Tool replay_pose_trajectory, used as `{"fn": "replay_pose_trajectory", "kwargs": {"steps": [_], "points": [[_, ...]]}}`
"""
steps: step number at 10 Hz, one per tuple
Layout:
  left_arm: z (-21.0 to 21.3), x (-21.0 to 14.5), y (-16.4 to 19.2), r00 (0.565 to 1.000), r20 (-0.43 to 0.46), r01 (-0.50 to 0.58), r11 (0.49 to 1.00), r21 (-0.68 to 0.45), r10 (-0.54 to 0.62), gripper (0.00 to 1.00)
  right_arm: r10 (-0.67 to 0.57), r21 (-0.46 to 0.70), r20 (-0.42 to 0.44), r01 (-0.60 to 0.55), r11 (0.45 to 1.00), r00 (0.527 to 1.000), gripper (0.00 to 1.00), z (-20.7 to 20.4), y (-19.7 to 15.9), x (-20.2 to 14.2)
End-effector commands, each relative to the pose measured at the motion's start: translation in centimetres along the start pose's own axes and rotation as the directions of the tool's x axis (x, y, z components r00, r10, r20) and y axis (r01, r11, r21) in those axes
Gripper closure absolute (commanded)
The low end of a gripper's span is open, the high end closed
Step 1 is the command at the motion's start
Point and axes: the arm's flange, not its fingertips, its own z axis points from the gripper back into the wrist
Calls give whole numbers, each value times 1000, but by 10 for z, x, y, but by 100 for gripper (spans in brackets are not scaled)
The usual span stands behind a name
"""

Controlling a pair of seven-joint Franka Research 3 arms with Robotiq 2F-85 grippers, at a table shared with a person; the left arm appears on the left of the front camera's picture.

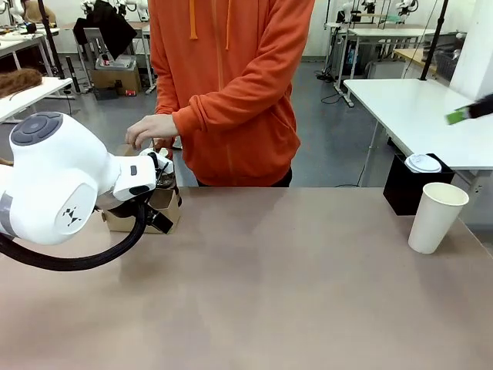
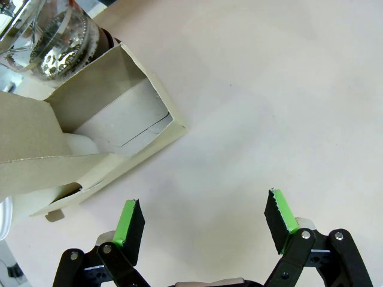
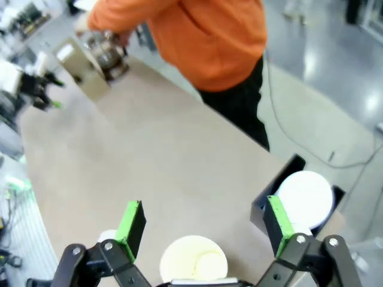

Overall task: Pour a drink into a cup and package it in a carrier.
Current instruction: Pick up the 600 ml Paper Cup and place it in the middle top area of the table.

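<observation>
The white paper cup (image 1: pixel 435 216) stands open-topped at the table's right, and shows directly below my open right gripper (image 3: pixel 203 224) as the cup (image 3: pixel 192 260). Its white lid (image 1: pixel 423 163) lies on the black box (image 1: pixel 406 189). The brown cardboard carrier (image 2: pixel 114 113) sits at the far left, just beyond my open, empty left gripper (image 2: pixel 205 220). Behind the carrier (image 1: pixel 158 206), the person's hand (image 1: pixel 150 129) holds a glass press pot (image 2: pixel 57 42); the drink inside looks dark in the right wrist view.
A person in an orange hoodie (image 1: pixel 231 85) stands at the table's far edge. My left arm (image 1: pixel 62 185) blocks part of the carrier in the front view. One green pad (image 1: pixel 457 116) of my right fingers pokes in at the right edge.
</observation>
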Motion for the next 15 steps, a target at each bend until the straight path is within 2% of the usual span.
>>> {"fn": "replay_pose_trajectory", "kwargs": {"steps": [1, 3, 6, 8, 9, 10, 12, 13, 14, 15], "points": [[0, 0, 0, 1000, 0, -1, 1000, 0, 1, 0, -7, 180, 153, -21, 983, 988, 0, 15, -56, -51], [0, 0, 0, 1000, 0, -1, 1000, 0, 1, 0, 27, 266, 294, -109, 958, 955, 0, 21, -86, -108], [0, 0, 0, 1000, 0, -1, 1000, 0, 1, 0, 126, 270, 382, -241, 932, 916, 0, 1, -100, -167], [0, 0, 0, 1000, 0, -1, 1000, 0, 1, 0, 171, 211, 436, -285, 935, 884, 0, -10, -100, -185], [0, 0, 0, 1000, 0, -1, 1000, 0, 1, 0, 127, 215, 495, -263, 940, 859, 0, -7, -98, -178], [0, 0, 0, 1000, 0, -1, 1000, 0, 1, 0, 122, 264, 387, -237, 935, 914, 0, -15, -98, -191], [0, 0, 0, 1000, 0, -1, 1000, 0, 1, 0, 122, 264, 387, -237, 935, 914, 0, -15, -98, -191], [0, 0, 0, 1000, 0, -1, 1000, 0, 1, 0, 124, 251, 413, -244, 937, 902, 0, -15, -100, -192], [0, 0, 0, 1000, 0, -1, 1000, 0, 1, 0, 110, 229, 466, -240, 943, 878, 0, -33, -102, -207], [0, 0, 0, 1000, 0, -1, 1000, 0, 1, 0, 95, 231, 554, -262, 937, 827, 0, -41, -101, -224]]}}
